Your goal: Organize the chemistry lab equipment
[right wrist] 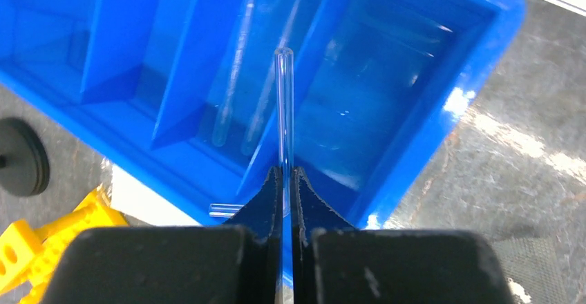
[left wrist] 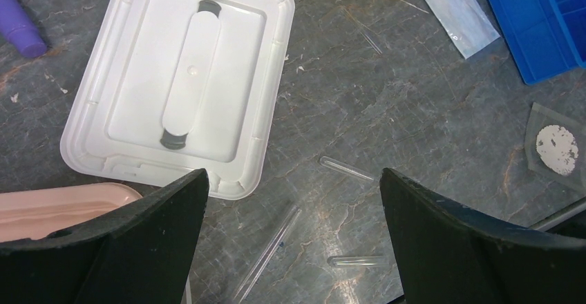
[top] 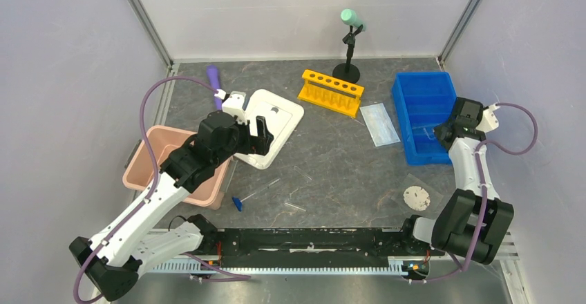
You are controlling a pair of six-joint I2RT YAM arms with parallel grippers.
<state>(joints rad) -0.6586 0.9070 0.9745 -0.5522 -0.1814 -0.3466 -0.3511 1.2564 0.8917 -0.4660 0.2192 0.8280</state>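
R gripper (right wrist: 283, 179): fingers clenched tight on a thin clear tube (right wrist: 283, 97), which sticks straight out past the tips. It hangs over the blue bin (right wrist: 449, 76), in line w/ a divider wall btwn two compartments. Two more clear tubes (right wrist: 231, 90) lie side by side in the narrow compartment left of that wall.

L gripper (left wrist: 294, 242): fingers spread wide, nothing btwn them, above the grey table (left wrist: 414, 110). In the wrist view, btwn the finger pads, lie loose items: one short tube (left wrist: 345, 169), a second short tube (left wrist: 356, 260) and the long blue-capped tube (top: 256, 193), all flat on the table, apart from each other. The white lid (left wrist: 173, 76) lies flat just beyond the left finger, one edge near the pink tub (left wrist: 55, 207). The purple cylinder (left wrist: 21, 27) sits beside the lid's far corner.

Pale blue face mask (top: 379, 124) lies flat btwn the yellow rack (top: 332, 91) and the bin, touching neither as far as can be told. Square-edged clear sheet w/ white disc (top: 417, 197) sits on the table near the R arm's base. Black stand (top: 347, 48) is upright behind the rack.
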